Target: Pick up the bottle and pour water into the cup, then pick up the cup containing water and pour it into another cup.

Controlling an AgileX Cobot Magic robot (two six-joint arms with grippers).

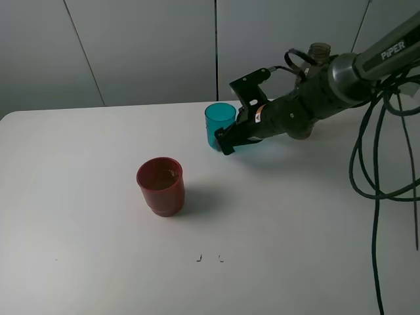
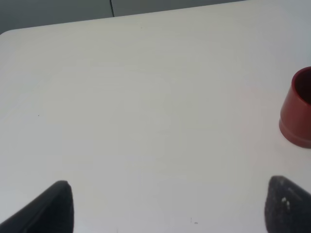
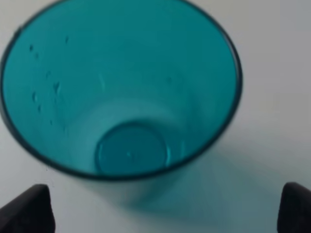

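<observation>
Exterior high view shows the teal cup (image 1: 219, 123) upright on the white table (image 1: 85, 216), at the far side, with the right gripper (image 1: 231, 139) just beside it. Its jaws stand wide apart, either side of the cup, and hold nothing. The red cup (image 1: 161, 186) stands well apart, nearer the middle. The bottle (image 1: 319, 52) is mostly hidden behind the right arm; only its neck shows. The left gripper (image 2: 165, 208) is spread wide over bare table, empty.
</observation>
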